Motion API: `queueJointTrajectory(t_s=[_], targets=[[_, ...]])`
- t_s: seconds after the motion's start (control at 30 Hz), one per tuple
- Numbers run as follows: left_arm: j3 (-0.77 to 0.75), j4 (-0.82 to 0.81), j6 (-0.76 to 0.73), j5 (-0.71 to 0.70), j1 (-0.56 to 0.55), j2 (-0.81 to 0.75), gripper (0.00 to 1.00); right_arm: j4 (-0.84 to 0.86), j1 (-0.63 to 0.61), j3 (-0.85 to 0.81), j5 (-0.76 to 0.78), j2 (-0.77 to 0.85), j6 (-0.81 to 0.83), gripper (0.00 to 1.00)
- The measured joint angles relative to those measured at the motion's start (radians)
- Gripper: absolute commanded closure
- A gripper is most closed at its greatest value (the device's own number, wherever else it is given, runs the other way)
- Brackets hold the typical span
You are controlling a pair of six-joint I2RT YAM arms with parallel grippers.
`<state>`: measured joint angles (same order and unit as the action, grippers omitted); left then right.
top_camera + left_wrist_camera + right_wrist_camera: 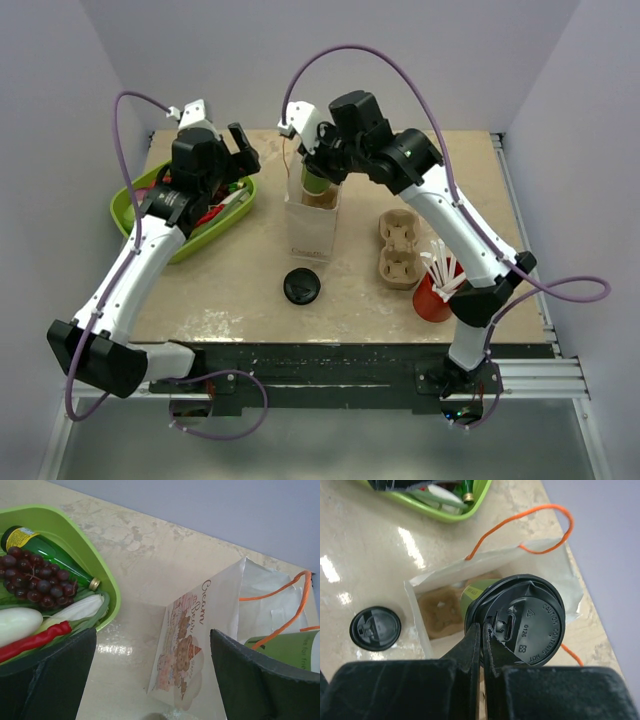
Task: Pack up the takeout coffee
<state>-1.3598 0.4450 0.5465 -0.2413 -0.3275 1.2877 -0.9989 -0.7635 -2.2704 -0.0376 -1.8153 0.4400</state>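
Two pincers: left pincer (155, 680) gaped wide beside the paper bag (190, 630); right pincer (482, 632) clenched on the takeout coffee (525, 625) by its lid rim.
Cup: green, lidded, at the bag's open mouth.

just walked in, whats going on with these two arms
The right gripper is shut on the lid edge of the green cup, holding it at the mouth of the open paper bag. Part of the cup shows above the bag's rim. The left gripper hangs open and empty between the green tray and the bag. A loose lid lies on the table in front of the bag.
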Motion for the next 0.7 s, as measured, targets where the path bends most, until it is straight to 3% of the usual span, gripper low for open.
queueJointTrajectory(t_s=[0.4, 0.7], targets=[[0.013, 0.001, 0.000, -0.008, 0.000, -0.021, 0.00, -0.040, -0.016, 0.050, 0.011, -0.017, 0.013, 1.00], [0.018, 0.001, 0.000, -0.006, 0.000, -0.021, 0.00, 0.063, -0.017, 0.079, 0.154, -0.121, -0.023, 1.00]])
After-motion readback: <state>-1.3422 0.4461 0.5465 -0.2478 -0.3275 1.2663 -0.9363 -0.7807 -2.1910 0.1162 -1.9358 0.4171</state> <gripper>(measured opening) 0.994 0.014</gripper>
